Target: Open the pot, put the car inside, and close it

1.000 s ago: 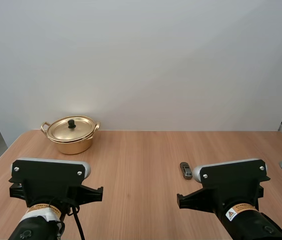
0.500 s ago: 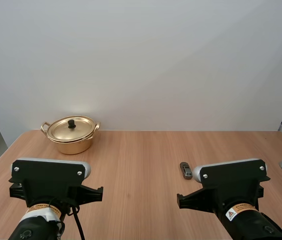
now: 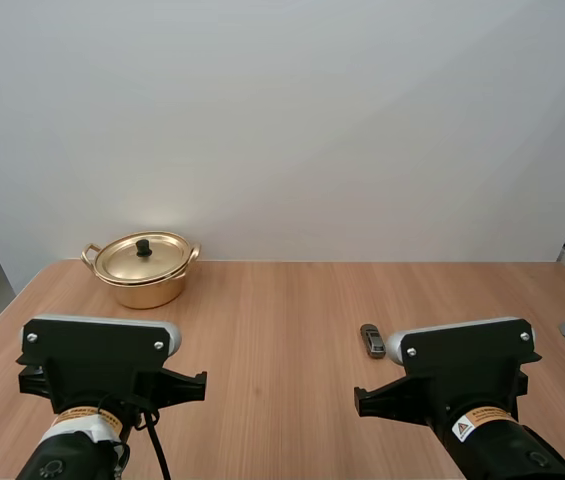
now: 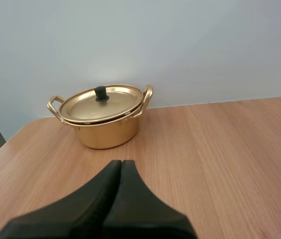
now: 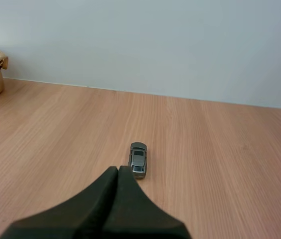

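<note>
- Table [image 3: 292, 320] was the biggest thing I had on screen, plain light wood running up to a white wall [image 3: 282, 130].
- Left arm [image 3: 99, 362] and right arm [image 3: 460, 362] sat at the near edge, one on each side, well apart.
- Pot [image 3: 146, 288], gold-coloured, stood upright in the far left corner of the table, close to the wall.
- Lid [image 3: 157, 260] was sitting flat on the pot, so it was closed up.
- Left gripper [image 4: 121, 163] had its fingers pressed together into one dark wedge with nothing between them. It was aimed at the pot from well back.
- Right gripper [image 5: 118, 169] was the same deal, fingers together and holding nothing. Its tips were just short of the car, and I couldn't tell if they touched it.
- Car [image 3: 372, 340], small and grey, lay on bare wood right of centre, just ahead of my right arm and well apart from the pot.
- Knob [image 3: 143, 246], black, stuck up from the middle of the lid.
</note>
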Available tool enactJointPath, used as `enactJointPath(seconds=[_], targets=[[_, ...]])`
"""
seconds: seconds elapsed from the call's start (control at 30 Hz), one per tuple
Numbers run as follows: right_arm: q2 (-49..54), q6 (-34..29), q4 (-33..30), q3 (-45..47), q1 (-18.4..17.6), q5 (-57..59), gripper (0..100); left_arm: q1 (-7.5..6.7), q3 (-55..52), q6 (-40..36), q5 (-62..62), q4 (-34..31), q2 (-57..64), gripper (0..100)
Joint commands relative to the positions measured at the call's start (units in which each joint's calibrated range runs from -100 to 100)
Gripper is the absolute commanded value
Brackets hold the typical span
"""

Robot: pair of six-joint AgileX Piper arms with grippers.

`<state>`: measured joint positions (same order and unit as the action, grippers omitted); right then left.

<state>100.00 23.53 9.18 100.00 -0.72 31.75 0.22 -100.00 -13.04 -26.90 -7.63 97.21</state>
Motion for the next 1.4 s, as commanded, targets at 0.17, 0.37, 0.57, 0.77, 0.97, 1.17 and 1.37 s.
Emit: enactJointPath(seconds=[0.17,0.37,0.57,0.77,0.97,1.17,1.37], targets=[[0.0,-0.03,1.29,0.0,0.03,0.04,0,0.02,0.0,0.0,-0.7,0.04,0.03,0],[0.0,0.11,-4.56,-1.22,0.03,-12.46,0,0.02,3.89,0.28,4.11,-3.7,0.03,0],[0.0,0.11,-11.77,-14.42,0.03,-15.16,0,0.02,16.91,1.96,-4.6,-11.06,0.03,0],[0.0,-0.03,-6.44,-27.91,0.34,3.56,0,0.02,28.58,0.0,-13.59,-9.78,0.03,0],[0.0,2.2,-2.83,-30.43,0.42,13.95,0,0.85,31.18,0.0,-9.73,-8.13,0.03,0],[0.0,5.96,0.14,-29.98,0.42,17.27,0,0.92,31.06,0.47,-8.28,-7.01,-0.12,0],[0.0,6.06,0.21,-29.98,0.42,19.95,0,0.92,32.04,-2.48,-4.99,-5.92,-4.17,0]])
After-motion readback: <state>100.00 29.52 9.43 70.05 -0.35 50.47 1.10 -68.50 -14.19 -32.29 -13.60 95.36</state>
